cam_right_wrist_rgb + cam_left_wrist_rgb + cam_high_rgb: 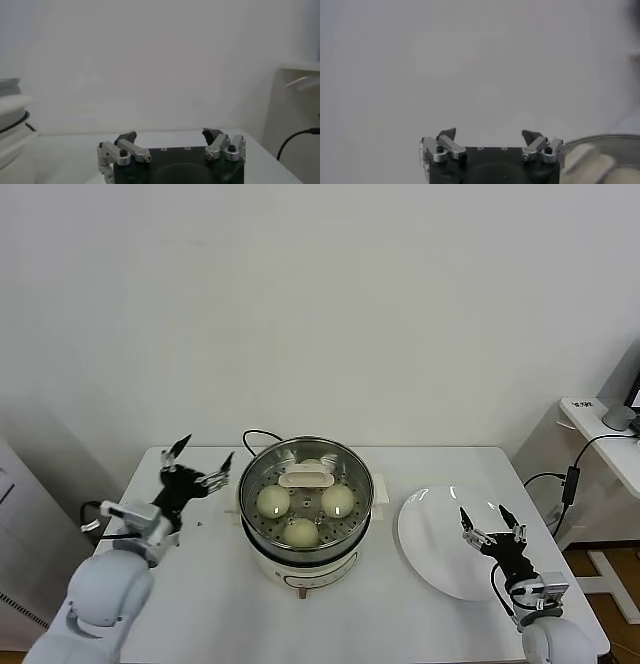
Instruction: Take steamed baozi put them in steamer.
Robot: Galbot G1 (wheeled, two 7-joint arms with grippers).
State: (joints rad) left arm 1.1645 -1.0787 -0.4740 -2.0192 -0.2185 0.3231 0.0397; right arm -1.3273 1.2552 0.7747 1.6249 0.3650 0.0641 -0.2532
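The white table carries two main things. The steamer stands about in the middle of it, on its white base, and a black cord goes from its far side over the table top. To the right of the steamer, apart from it, lies a flat white plate, close to the right edge of the table. Left of the steamer there is a very small dark spot on the surface; what it is I cannot tell
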